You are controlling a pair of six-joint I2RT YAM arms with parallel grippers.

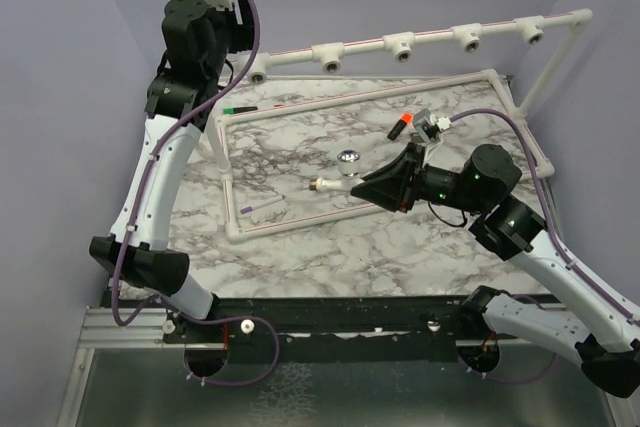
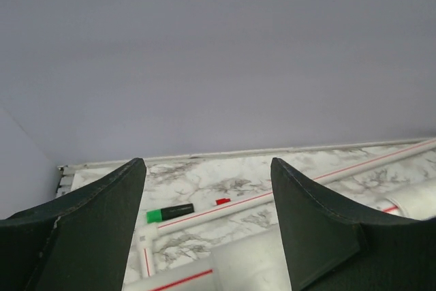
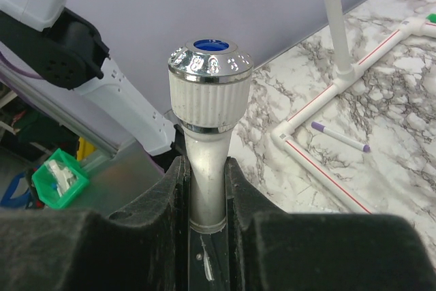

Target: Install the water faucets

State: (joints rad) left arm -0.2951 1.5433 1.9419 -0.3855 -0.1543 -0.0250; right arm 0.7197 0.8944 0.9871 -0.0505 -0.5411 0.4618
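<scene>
Right gripper (image 1: 358,185) has the water faucet (image 1: 338,173) clamped. In the right wrist view the two fingers (image 3: 163,195) are squeezed tight on the pale body of the faucet (image 3: 208,168), with the ribbed knob and its chrome top and blue dot sticking out past the tips.

From the top camera the faucet sits a bit right of centre, inside the white pipe frame (image 1: 360,88) lying on the marble desk (image 1: 300,247). Its knob points toward the top of the frame and the threaded stem pokes left. It's held well above the desk.

The left gripper (image 2: 206,165) is way up in the upper left of the top view. Its wrist cam shows the fingers spread wide apart with nothing between them.

Other stuff: the raised pipe rail with tee sockets (image 1: 400,45) runs across the top, a green-tipped marker (image 1: 240,108) is at the frame's upper left corner, an orange-tipped black stick (image 1: 403,124) is just above the right gripper, and a purple marker (image 1: 262,206) is lower left.
</scene>
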